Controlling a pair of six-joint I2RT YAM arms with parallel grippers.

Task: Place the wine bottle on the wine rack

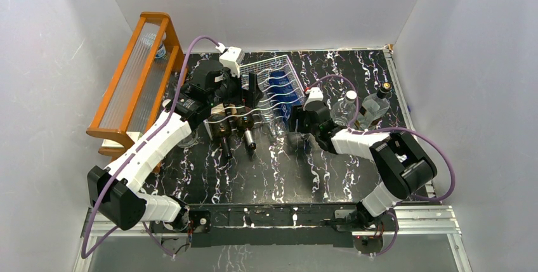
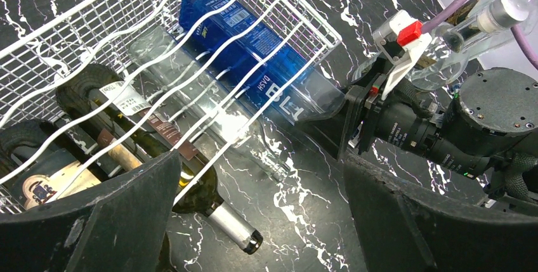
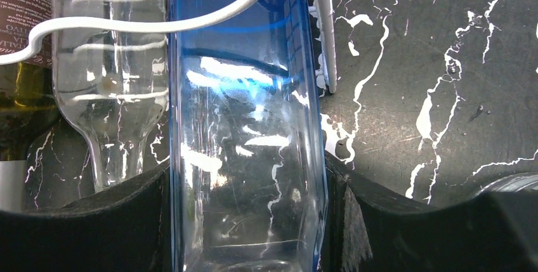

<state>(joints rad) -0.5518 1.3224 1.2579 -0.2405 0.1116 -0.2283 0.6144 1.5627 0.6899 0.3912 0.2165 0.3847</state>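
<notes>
The silver-white wire wine rack [image 1: 274, 69] lies flat at the back middle of the table. A blue glass wine bottle [image 3: 247, 158] lies in the rack's rightmost groove [image 2: 254, 50], its lower end sticking out over the near edge. My right gripper [image 3: 247, 221] is shut on that lower end, a finger pressed on each side. A clear bottle [image 2: 209, 107] and dark wine bottles [image 2: 158, 139] lie in the grooves to the left. My left gripper [image 2: 260, 208] hangs open over the rack's near edge with nothing held between its fingers.
A tall orange wooden shelf [image 1: 136, 75] stands at the back left. Two clear bottles [image 1: 346, 107] [image 1: 377, 104] stand upright at the right, just behind my right arm. The dark bottles' necks [image 1: 249, 140] poke out toward the table's middle.
</notes>
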